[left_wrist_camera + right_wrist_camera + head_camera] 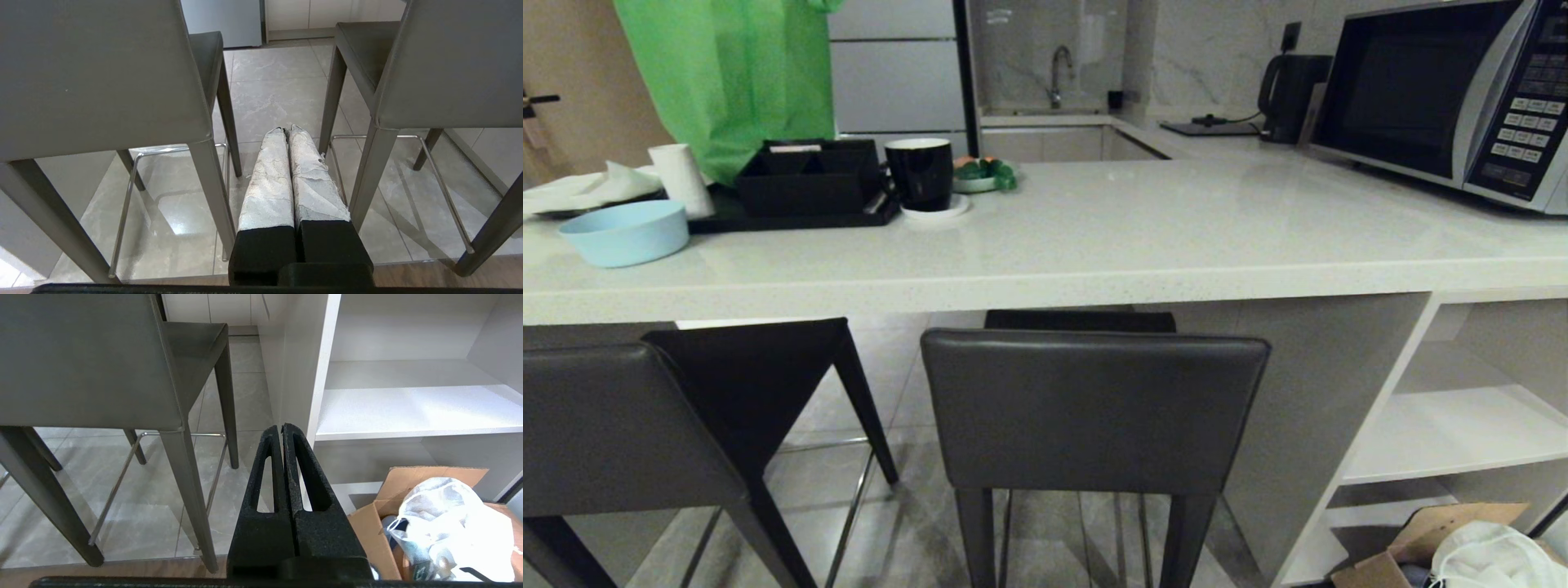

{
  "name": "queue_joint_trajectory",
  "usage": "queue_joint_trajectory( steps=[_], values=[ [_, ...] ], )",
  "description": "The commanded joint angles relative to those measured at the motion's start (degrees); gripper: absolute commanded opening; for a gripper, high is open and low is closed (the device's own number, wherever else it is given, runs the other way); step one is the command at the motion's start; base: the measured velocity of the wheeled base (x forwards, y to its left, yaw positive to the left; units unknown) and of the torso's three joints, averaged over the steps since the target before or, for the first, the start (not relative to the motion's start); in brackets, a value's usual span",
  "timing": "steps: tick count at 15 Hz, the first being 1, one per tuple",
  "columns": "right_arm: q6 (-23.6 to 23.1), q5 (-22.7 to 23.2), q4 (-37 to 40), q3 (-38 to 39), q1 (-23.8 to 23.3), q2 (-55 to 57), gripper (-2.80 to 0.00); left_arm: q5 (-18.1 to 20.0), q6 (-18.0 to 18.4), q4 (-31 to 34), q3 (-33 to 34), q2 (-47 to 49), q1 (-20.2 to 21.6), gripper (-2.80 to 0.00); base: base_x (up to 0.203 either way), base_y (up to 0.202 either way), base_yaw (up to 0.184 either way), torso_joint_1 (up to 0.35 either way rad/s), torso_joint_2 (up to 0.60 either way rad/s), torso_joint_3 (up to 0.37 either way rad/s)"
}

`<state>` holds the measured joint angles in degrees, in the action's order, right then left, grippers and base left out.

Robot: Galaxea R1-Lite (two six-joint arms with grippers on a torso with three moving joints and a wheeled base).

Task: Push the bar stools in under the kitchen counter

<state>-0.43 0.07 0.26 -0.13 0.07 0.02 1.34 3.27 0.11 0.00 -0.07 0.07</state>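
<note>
Between stools [102,73], left hand [288,130] (closed)

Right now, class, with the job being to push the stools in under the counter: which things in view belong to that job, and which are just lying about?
Belongs to the job:
- left stool
- right stool
- counter
- left gripper, shut
- right gripper, shut

Just lying about:
- microwave
- kettle
- black mug
- blue bowl
- black tray
- cardboard box
</note>
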Motion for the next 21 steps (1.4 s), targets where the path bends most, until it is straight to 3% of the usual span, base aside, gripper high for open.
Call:
queue_joint_trajectory(
  steps=[1,21],
  values=[
    [-0.01,0.01,0.0,0.05,0.01,-0.02,-2.8,-0.02,0.04,-0.02,0.09,0.08,0.02,-2.8,0.0,0.0,0.0,0.0,0.0,0.0],
    [0.17,0.01,0.0,0.05,0.01,-0.02,-2.8,-0.28,-0.81,-0.02,0.18,0.16,0.02,-2.8,-0.175,0.0,-0.001,0.001,0.0,0.003]
  ],
)
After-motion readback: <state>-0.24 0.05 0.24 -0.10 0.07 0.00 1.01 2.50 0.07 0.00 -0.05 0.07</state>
